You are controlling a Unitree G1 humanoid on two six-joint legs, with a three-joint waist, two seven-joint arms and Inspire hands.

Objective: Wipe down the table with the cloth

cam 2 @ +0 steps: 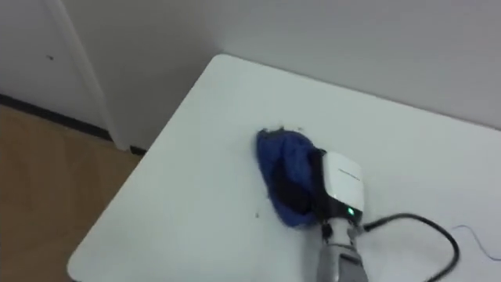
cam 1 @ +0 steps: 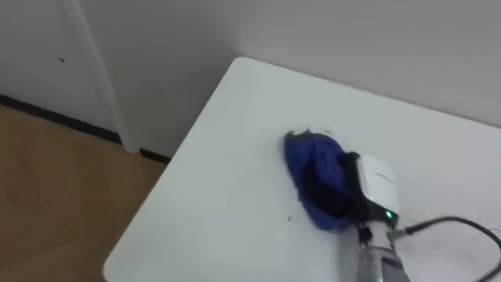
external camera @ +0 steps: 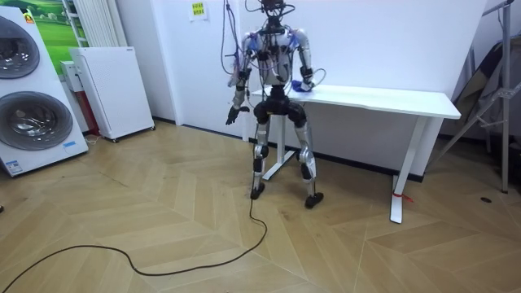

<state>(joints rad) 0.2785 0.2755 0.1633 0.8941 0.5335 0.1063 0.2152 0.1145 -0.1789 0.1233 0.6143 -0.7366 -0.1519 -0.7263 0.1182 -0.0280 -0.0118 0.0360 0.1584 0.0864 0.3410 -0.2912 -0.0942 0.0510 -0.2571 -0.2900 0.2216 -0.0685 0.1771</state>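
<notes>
Left eye view: your right hand point(cam 1: 343, 188) rests on the cloth point(cam 1: 309, 157) near the worktop's point(cam 1: 227, 157) far left corner. You cannot tell whether the fingers grip it. The wipe looks to be mid-stroke; next, press down and sweep along the unwiped worktop. Your left hand point(external camera: 233, 114) hangs beside you.

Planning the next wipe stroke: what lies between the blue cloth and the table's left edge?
Bare white table, in both eye views, save one tiny dark speck close by the blue cloth.

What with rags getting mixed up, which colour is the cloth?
Blue; the cloth shows best in the left eye view.
</notes>
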